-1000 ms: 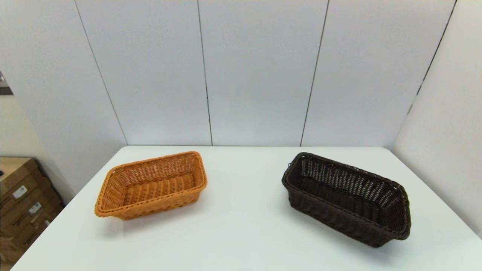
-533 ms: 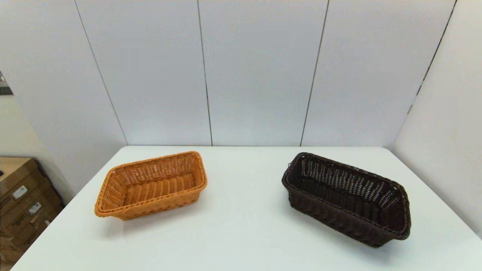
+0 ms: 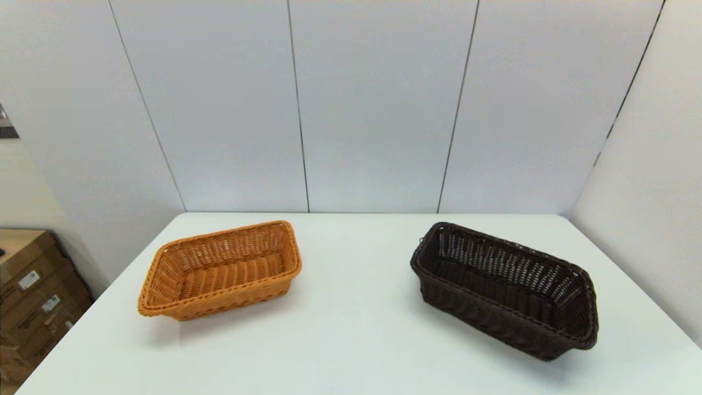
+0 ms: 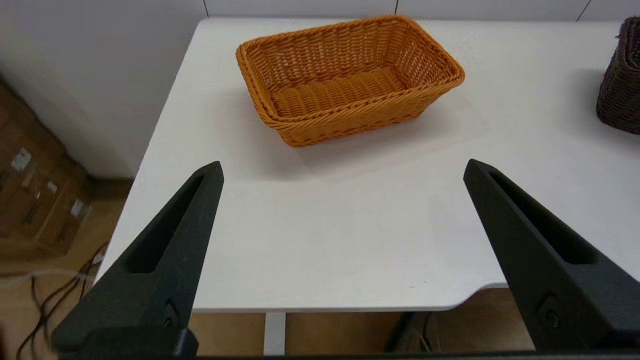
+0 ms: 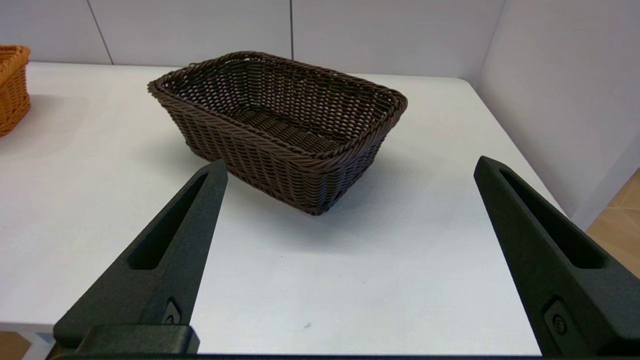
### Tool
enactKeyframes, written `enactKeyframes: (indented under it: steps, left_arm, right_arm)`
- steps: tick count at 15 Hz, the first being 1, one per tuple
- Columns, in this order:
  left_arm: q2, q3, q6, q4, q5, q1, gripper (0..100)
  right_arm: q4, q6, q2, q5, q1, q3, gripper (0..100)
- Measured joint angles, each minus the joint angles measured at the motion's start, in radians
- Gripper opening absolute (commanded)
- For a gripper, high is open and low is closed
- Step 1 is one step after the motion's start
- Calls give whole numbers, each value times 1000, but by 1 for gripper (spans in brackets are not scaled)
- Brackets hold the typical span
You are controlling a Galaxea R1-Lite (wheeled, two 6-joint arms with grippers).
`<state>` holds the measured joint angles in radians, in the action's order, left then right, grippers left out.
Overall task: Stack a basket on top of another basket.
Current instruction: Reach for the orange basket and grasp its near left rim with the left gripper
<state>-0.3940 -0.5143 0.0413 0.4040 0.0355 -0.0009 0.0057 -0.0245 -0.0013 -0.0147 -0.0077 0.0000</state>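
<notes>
The dark brown basket (image 3: pixel 504 288) sits empty on the right side of the white table (image 3: pixel 356 323); the right wrist view shows the same dark basket (image 5: pixel 280 125). The orange-tan basket (image 3: pixel 222 269) sits empty on the left side, also seen as the orange basket (image 4: pixel 347 75) in the left wrist view. The two stand well apart. My left gripper (image 4: pixel 342 167) hangs open over the table's near left edge, short of the orange basket. My right gripper (image 5: pixel 350 167) is open near the front right edge, short of the dark basket. Neither arm shows in the head view.
Grey wall panels close the table at the back, and a side wall (image 3: pixel 647 181) runs along its right edge. Cardboard boxes (image 3: pixel 33 296) are stacked on the floor off the table's left side. Bare white tabletop lies between the baskets.
</notes>
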Motion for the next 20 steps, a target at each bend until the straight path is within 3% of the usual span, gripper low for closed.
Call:
enactKeyframes:
  steps: [11, 15, 20]
  left_arm:
    - [-860, -447, 20, 129, -36, 9, 100]
    - [-1164, -642, 160, 263, -105, 17, 100]
    - [-1419, -889, 317, 462, -118, 65, 100]
  right_arm:
    - [0, 0, 0, 0, 0, 0, 100]
    - [0, 0, 0, 0, 0, 0, 100]
    - [0, 0, 0, 0, 0, 0, 100]
